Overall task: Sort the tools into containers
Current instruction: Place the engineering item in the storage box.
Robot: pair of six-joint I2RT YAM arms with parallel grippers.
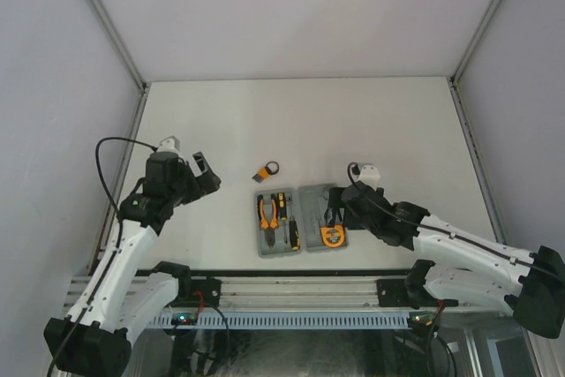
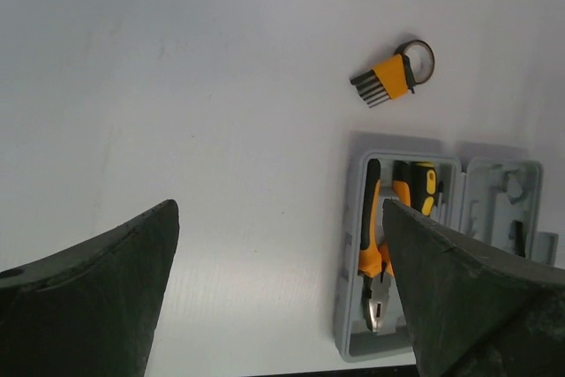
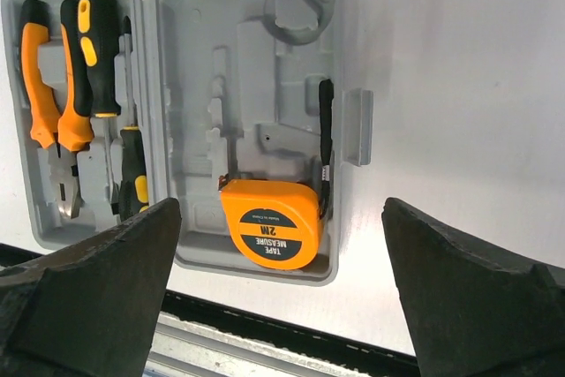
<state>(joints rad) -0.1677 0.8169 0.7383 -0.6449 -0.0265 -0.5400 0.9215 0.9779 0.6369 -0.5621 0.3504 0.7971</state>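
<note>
The grey tool case (image 3: 229, 59) lies open flat on the table, its two halves side by side, just ahead of the arm bases.

In its left half sit the orange-handled pliers (image 3: 37, 77), nose toward the near edge. Beside them, on the hinge side, lie the two yellow-and-black screwdrivers (image 3: 97, 50), one behind the other.

In the right half the round orange tape measure (image 3: 269, 222) rests in the near corner, label up. Its black strap runs along the wall of that half on the side away from the hinge.

The right gripper (image 1: 335, 211) hangs over the case's right half. Its jaws are spread wide and hold nothing. In the wrist view the tape measure shows between the two fingers, below them and apart from both.

The hex-key set (image 2: 388, 79) lies on the bare table just beyond the case's far left corner, outside it, with its ring pointing away from the case.

The left gripper (image 1: 207, 174) is well to the left of the case and of the hex-key set. It is raised above the table, fully open and empty, and touches nothing.
</note>
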